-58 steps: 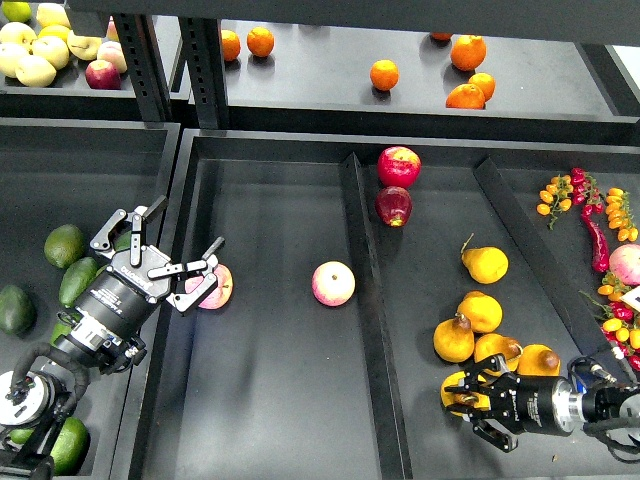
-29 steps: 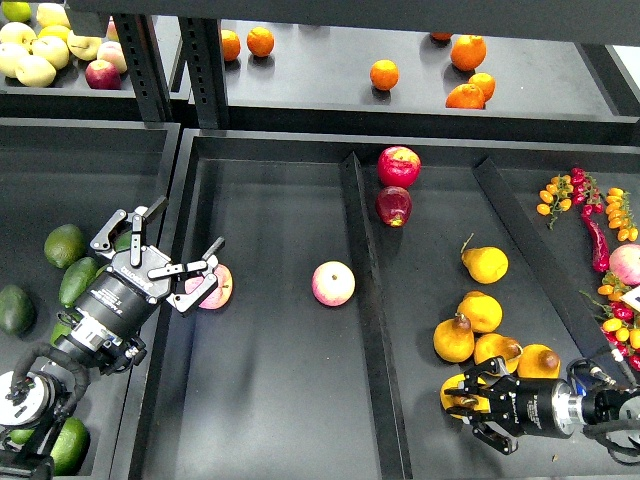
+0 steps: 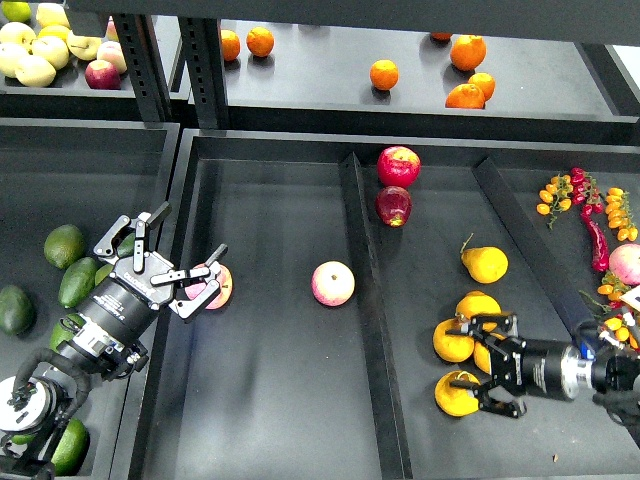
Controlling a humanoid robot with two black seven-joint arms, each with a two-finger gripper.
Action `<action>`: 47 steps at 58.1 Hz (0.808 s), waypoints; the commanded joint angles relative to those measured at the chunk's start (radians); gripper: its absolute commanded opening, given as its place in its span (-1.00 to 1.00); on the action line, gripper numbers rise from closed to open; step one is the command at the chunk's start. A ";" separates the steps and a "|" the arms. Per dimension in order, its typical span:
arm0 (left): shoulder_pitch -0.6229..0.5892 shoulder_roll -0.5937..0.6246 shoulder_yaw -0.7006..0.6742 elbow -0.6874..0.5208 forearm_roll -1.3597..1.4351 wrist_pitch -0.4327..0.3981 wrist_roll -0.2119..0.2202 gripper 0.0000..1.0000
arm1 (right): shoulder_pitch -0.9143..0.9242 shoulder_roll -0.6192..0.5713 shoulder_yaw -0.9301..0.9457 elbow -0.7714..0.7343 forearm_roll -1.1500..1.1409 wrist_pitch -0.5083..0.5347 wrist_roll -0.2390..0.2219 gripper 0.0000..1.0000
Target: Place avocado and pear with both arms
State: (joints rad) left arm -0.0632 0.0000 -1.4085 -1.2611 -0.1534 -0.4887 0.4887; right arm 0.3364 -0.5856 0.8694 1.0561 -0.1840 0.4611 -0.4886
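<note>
Several dark green avocados (image 3: 63,245) lie in the left bin. My left gripper (image 3: 187,236) is open and empty. It hovers to their right, over the wall between the left bin and the middle bin, just left of a pink-yellow apple (image 3: 214,288). Yellow-orange pears cluster at the lower right. The nearest pear (image 3: 453,395) lies partly under the lower finger of my right gripper (image 3: 462,352). That gripper is open, with its jaws spread over the pear cluster; another pear (image 3: 450,342) sits between its fingertips. I cannot tell whether it touches any pear.
A second pink-yellow apple (image 3: 333,283) lies in the middle bin. Two red apples (image 3: 398,166) sit at the back of the right bin, and a stemmed pear (image 3: 486,264) lies behind the cluster. Oranges (image 3: 384,74) are on the back shelf. Peppers and small tomatoes (image 3: 596,215) are at the far right.
My right gripper has moved up and back from around the nearest pear, which stays in place, and now spans the pears behind it. My left gripper has shifted slightly right.
</note>
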 commanded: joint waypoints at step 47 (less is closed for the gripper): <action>0.000 0.000 0.036 0.040 0.008 0.000 0.000 0.98 | 0.056 0.586 0.481 -0.143 0.113 -0.203 0.000 0.99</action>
State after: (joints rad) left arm -0.0620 0.0000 -1.3807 -1.2233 -0.1457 -0.4887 0.4887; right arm 0.4095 -0.0184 1.3428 0.9092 -0.1035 0.2564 -0.4886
